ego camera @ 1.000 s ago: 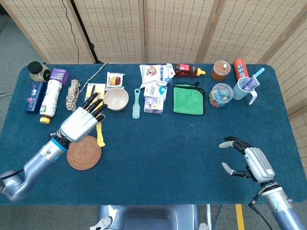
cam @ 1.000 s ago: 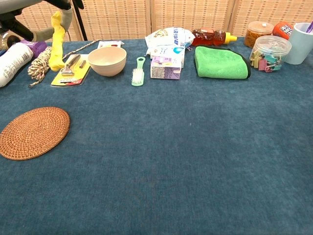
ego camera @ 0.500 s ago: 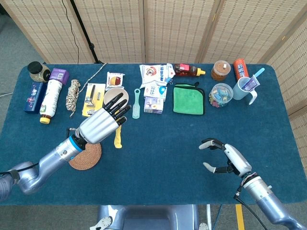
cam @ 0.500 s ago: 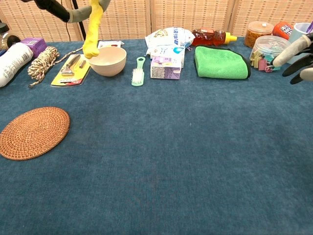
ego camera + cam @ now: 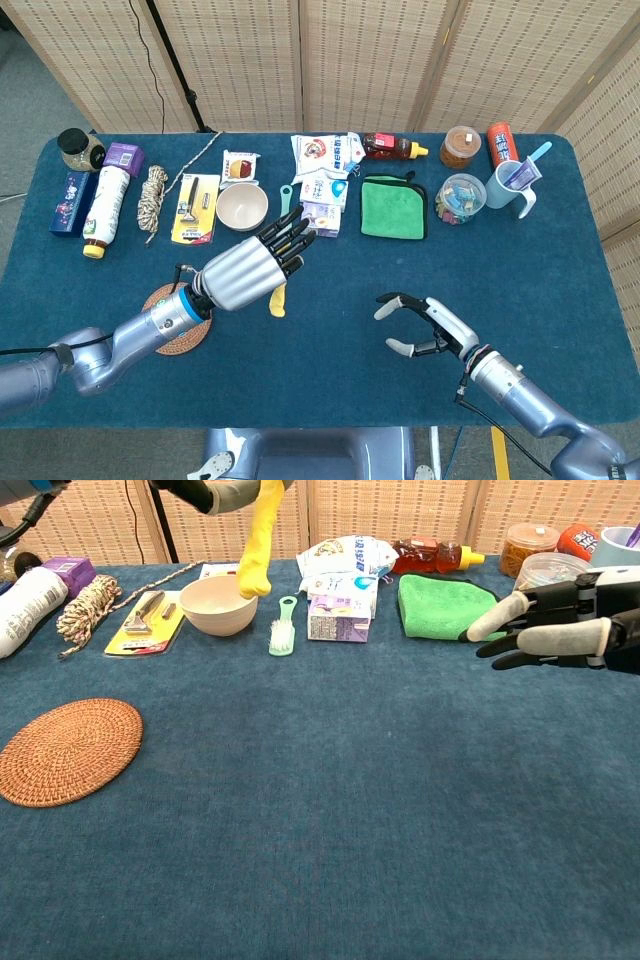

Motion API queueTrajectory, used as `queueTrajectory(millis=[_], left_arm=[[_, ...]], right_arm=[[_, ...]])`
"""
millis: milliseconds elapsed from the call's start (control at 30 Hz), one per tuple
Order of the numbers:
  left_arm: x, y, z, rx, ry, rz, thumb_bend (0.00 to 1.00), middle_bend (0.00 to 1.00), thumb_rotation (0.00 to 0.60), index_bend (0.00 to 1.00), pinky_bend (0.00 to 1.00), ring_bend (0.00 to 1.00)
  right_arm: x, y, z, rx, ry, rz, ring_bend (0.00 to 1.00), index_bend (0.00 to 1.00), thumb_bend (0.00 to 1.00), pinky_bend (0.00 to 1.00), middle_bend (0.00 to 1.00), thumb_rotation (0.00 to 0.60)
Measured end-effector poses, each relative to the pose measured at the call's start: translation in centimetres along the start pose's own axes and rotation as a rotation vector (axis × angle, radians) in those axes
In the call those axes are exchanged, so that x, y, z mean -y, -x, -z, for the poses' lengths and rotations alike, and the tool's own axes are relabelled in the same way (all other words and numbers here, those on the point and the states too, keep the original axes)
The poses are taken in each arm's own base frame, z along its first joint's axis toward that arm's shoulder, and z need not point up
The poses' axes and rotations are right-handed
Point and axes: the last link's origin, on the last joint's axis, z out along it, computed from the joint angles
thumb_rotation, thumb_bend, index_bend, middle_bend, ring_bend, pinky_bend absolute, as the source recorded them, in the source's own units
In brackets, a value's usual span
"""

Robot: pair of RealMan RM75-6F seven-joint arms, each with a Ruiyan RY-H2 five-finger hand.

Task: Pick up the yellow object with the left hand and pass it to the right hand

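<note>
Since the earlier frames the left hand (image 5: 248,272) has carried the yellow object (image 5: 256,540) rightward, away from the woven coaster (image 5: 172,322) and the razor card (image 5: 196,207), and now holds it in the air over the middle of the table (image 5: 330,380), its dark fingers closed around the upper end while the lower end hangs free; in the chest view the object dangles in front of the beige bowl (image 5: 218,605) without resting in it. The right hand (image 5: 425,325) has also moved in from the right edge toward the centre and holds nothing, with fingers spread and thumb apart, palm turned toward the left hand; the two hands are still well apart. Along the far side of the table lie a coil of rope (image 5: 152,198), a white bottle (image 5: 105,206), a small purple box (image 5: 123,156), a mint green brush (image 5: 283,627) just beside the bowl, snack packets (image 5: 325,155), a small carton (image 5: 338,618), a folded green cloth (image 5: 393,208), a brown sauce bottle (image 5: 390,148), a clear tub of coloured clips (image 5: 459,198), an amber jar (image 5: 461,146) and a pale blue mug (image 5: 513,185). In the chest view the right hand's fingers overlap the near edge of the green cloth and the clip tub.
</note>
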Motion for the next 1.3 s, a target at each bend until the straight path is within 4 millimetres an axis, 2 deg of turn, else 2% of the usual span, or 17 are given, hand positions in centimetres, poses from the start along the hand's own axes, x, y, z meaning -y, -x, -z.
queueTrajectory(millis=[333,733,1300], left_arm=[[-1.5,0.2,-1.5,-0.012,0.043,-0.017,0.55,0.24,0.600,0.67,0.03,0.14],[-3.1,0.3,-2.7,-0.026,0.085,-0.042,0.55,0.24,0.600,0.67,0.03,0.14],[-4.0,0.4,-3.9,-0.044,0.094,-0.047,0.55,0.24,0.600,0.67,0.03,0.14]], right_arm=[[-0.1,0.9,-2.2,0.086,0.008,-0.193,0.13,0.41,0.32,0.03,0.19,0.600],[0.7,1.9,-4.7,0.139,0.018,-0.260,0.13,0.41,0.32,0.03,0.19,0.600],[1.2,3.4,-7.3,0.194,0.045,-0.307,0.13,0.44,0.33,0.03,0.20,0.600]])
